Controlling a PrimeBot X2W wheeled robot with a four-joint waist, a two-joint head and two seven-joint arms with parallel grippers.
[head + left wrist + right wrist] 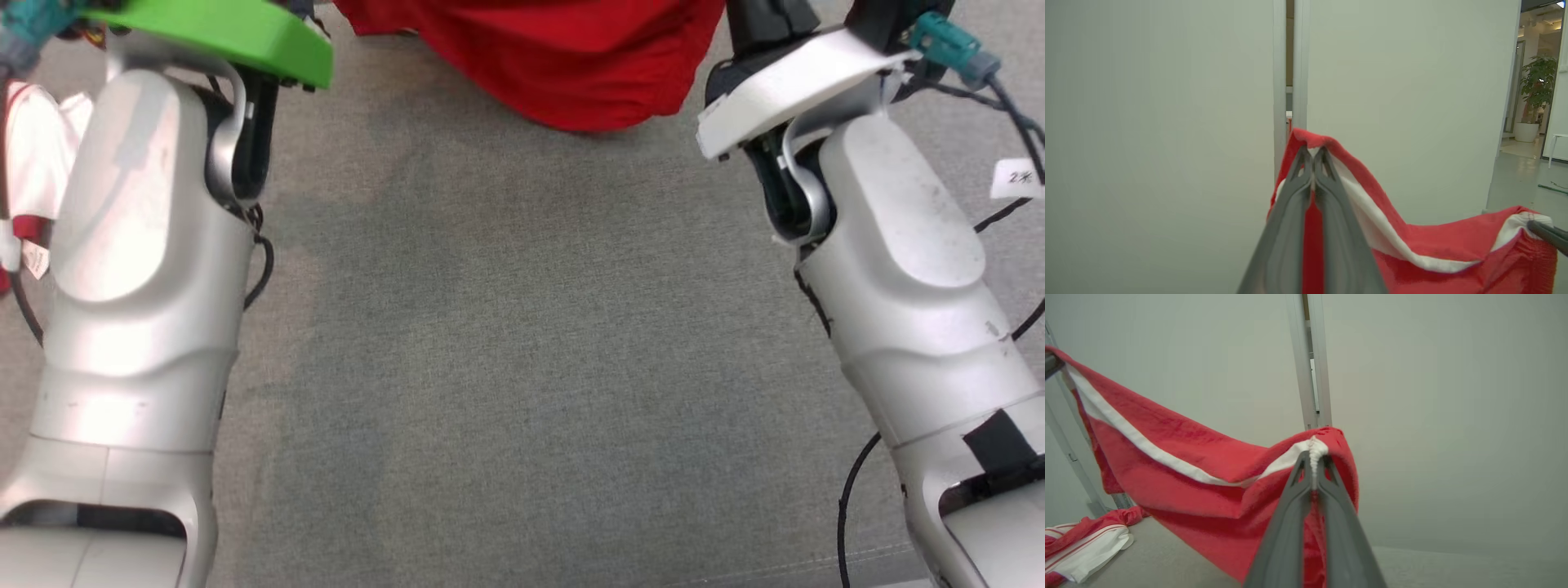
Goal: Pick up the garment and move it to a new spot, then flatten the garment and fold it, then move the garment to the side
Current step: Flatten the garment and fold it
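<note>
The grey felt-covered table [522, 367] spreads wide before the robot, backed by a pale partition wall [1159, 122]. Over the table's far part hangs the red garment [1188, 465], a white stripe along its top edge, sagging in a line between the two arms. Whether its lower hem brushes the table I cannot tell. The left gripper [1313, 153] is pinched tight on one upper corner. The right gripper [1313, 457] is pinched tight on the other, at the gathered white trim.

The pick-up looks done, and the carry to a new spot seems to be the step in hand. Laying the garment down, flattening, folding and moving it aside are all left, and the stretch of table between the forearms offers room for that.

At the table's left edge lies a crumpled white-and-red garment [37, 163], close enough that a wide spread might catch it. A potted plant [1537, 90] stands far off and is no obstacle.
</note>
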